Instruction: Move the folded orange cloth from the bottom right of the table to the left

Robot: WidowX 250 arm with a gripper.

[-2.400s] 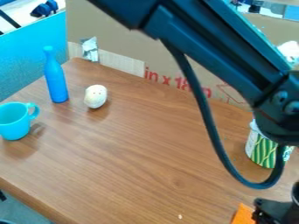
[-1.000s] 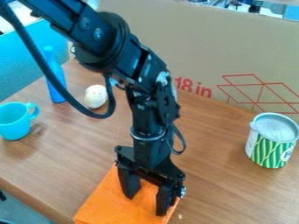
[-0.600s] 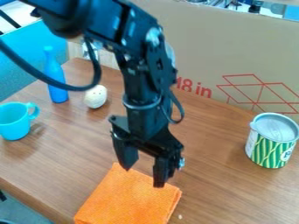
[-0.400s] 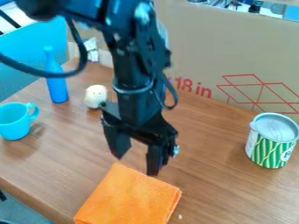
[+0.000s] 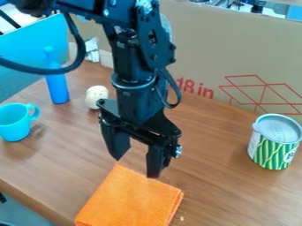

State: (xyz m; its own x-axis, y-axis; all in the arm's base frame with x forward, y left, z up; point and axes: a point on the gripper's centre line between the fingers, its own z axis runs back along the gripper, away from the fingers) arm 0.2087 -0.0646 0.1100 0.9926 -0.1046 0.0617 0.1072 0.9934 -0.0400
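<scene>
Orange cloth (image 5: 130, 198), folded into a thick square, is lying on the brown wooden desk (image 5: 218, 203), near the bottom of the view. The black gripper (image 5: 135, 167) is hanging over its far corner, pointing down at a slight tilt. Its fingers (image 5: 157, 159) are standing wide apart, with brown wood showing between them. One fingertip is lining up with the cloth's far edge in the view; whether the two are touching, I cannot tell.

Over at the left, a light blue cup (image 5: 13, 126) is standing upright near the edge of the desk, its handle facing the middle. A slim blue bottle (image 5: 58, 88) is standing upright behind it, and a small, white, rounded thing with dark specks (image 5: 94, 95) is sitting just beside the bottle. At the right, well apart from these, a can (image 5: 268, 151) with green stripes and a grey lid (image 5: 279, 128) is standing upright. A tall sheet of cardboard (image 5: 236, 44) with red marks is rising behind the desk, and a blue panel (image 5: 20, 57) is standing at the far left.
</scene>
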